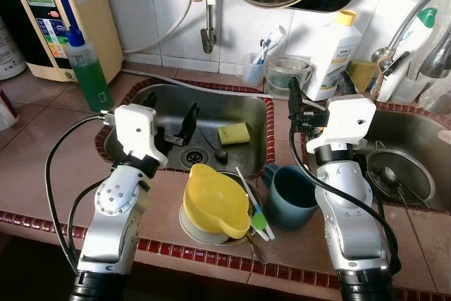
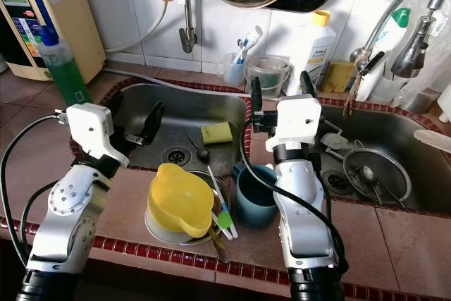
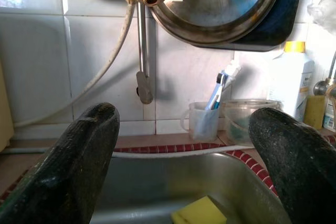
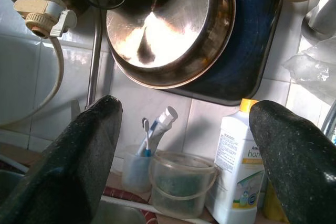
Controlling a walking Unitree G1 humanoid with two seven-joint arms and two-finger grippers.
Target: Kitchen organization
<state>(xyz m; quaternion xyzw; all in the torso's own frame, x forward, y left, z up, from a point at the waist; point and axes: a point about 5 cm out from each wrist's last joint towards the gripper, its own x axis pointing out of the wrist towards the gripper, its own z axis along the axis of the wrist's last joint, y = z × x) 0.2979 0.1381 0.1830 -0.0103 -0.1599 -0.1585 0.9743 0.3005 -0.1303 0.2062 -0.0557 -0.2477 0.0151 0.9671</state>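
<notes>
**Tiled tabletop around two sinks**

A brown-tiled tabletop [image 1: 42,128] with a red mosaic edge holds two steel sinks. On its front strip, before the left basin, sits a metal bowl [image 1: 194,229] with a yellow jug [image 1: 215,201] in it, and a blue mug [image 1: 290,197] just beside. Along the back wall stand a green soap bottle [image 1: 90,72], a clear cup with toothbrushes [image 1: 254,68], a clear tub [image 1: 287,73] and a white bottle [image 1: 332,54].

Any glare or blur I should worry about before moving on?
Right wrist view: strong glare on the hanging steel pan, fingers blurred close up. Left wrist view: fingers also soft, background sharp. Eye views: unevenly lit, sharp; yellow pitcher clear.
</notes>
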